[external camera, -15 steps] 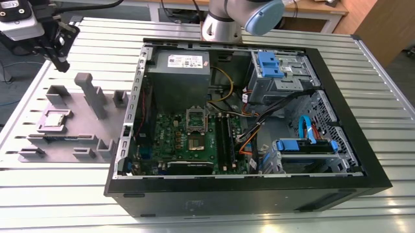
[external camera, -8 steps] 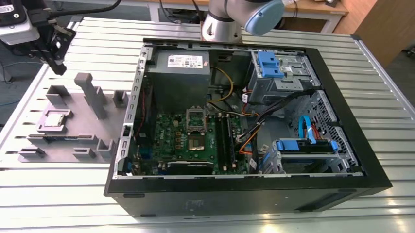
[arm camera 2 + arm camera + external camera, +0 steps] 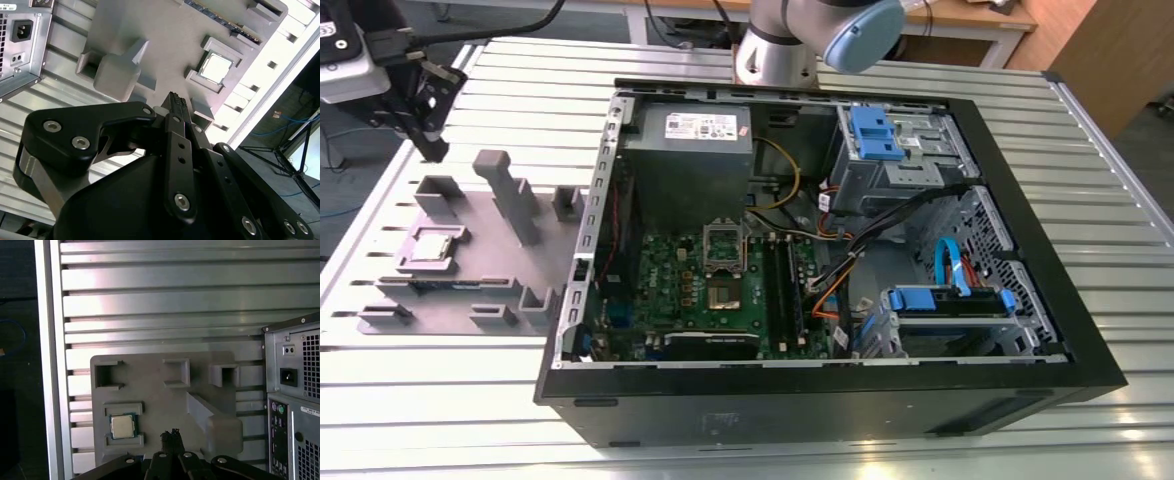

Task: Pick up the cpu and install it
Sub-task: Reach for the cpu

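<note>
**Silvery chip sitting in its holder, closed gripper hovering close by**

Silvery-grey on top with a thin green edge, the cpu is lying flat in a shallow square recess of the lilac-grey plastic holder. We are seeing the gripper hanging over that holder with its two black fingers pressed together and nothing between them.

In both wrist views the chip is sitting a little ahead of the fingertips and off to one side, near but clearly apart from them. Nothing is touching it. A tall post of the holder is rising on the other side of the fingers, about as near as the chip.

The holder is resting on the slatted metal table, just beside the open computer case. In the exterior view the case is lying well away from the gripper, past the holder. Inside it we are making out the green motherboard and, on it, the dark socket frame, far from the fingers. The grey power-supply box is sitting at the case's back end, and in both wrist views its mains inlet is facing the gripper's side.
</note>
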`<state>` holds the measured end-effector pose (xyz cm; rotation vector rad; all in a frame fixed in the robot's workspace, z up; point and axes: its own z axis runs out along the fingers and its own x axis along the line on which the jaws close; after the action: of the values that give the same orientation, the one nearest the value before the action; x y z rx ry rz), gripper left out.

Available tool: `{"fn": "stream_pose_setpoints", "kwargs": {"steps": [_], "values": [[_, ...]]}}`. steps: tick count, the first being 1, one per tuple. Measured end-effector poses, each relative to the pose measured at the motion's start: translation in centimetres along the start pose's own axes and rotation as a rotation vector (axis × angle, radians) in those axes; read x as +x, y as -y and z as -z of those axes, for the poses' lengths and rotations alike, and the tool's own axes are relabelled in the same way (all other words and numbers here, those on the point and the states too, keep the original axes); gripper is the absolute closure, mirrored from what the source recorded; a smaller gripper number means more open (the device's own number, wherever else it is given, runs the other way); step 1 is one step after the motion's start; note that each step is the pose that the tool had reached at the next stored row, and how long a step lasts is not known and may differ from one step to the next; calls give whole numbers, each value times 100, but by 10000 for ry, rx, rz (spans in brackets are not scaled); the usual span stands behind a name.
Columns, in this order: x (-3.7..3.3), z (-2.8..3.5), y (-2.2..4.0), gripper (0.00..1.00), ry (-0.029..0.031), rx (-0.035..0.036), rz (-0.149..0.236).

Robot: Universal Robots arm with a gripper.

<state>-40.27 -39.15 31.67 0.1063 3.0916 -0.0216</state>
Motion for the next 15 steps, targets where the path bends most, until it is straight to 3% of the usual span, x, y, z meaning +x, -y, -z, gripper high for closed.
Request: {"fn": "stream_pose_setpoints", "kwargs": {"steps": [15], "values": [[61,-100,66,89,0,1,0]]}}
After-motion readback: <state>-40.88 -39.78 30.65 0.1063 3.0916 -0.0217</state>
